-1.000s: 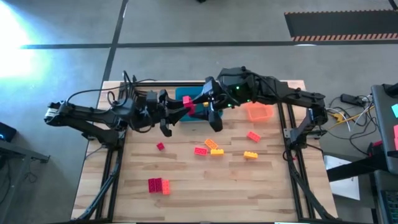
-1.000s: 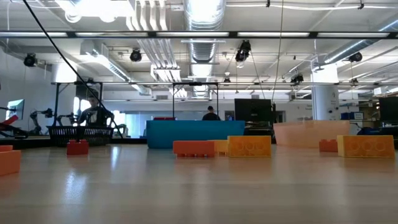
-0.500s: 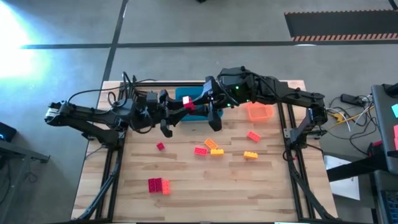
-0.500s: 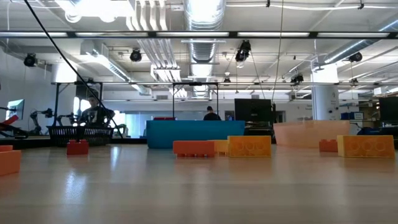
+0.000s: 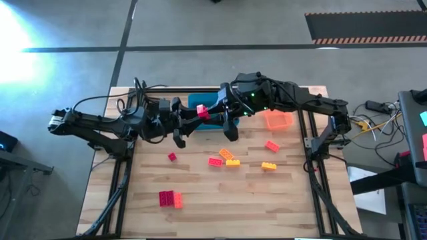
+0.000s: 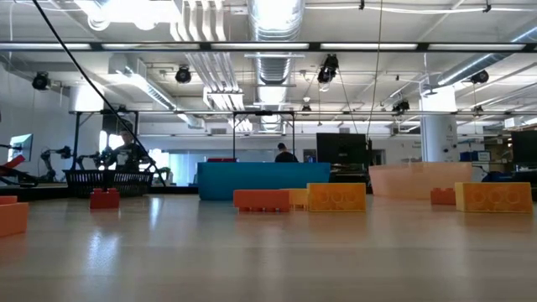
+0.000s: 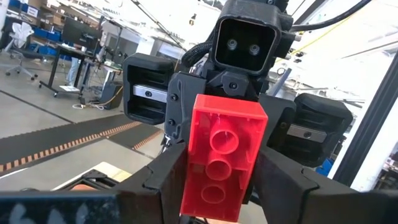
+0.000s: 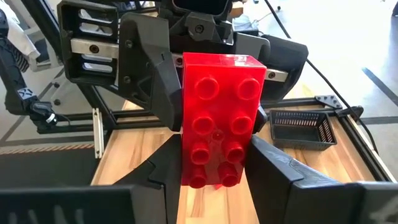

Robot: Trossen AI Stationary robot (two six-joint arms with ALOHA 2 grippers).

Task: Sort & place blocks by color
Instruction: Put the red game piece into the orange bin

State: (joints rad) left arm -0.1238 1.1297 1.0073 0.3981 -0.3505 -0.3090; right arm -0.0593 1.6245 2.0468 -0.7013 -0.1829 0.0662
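Above the far middle of the table [image 5: 200, 213] the two arms meet, and a red block [image 5: 203, 113] hangs in the air between them, just in front of the blue tray [image 5: 207, 101]. It looks like a handover. In the right wrist view the right gripper [image 8: 214, 163] has its fingers pressed against both long sides of the block, so it is closed on it. In the left wrist view the left gripper [image 7: 221, 177] also has a finger along each side of the same block; I cannot tell if it is pressing or only touching.

I judge the block to be light, hard and stiff, made of smooth plastic. It can slip or turn if it is pinched only at a corner. The flat long sides are the best place to hold it, not the studded face.

Compared with one second ago, the right fingers have come together on the block, and the left fingers have opened a little. The arms themselves have barely moved. The other blocks on the table, such as the yellow one [image 5: 268, 166], the pink one [image 5: 172, 157] and the pair near the front edge [image 5: 169, 198], lie as before.
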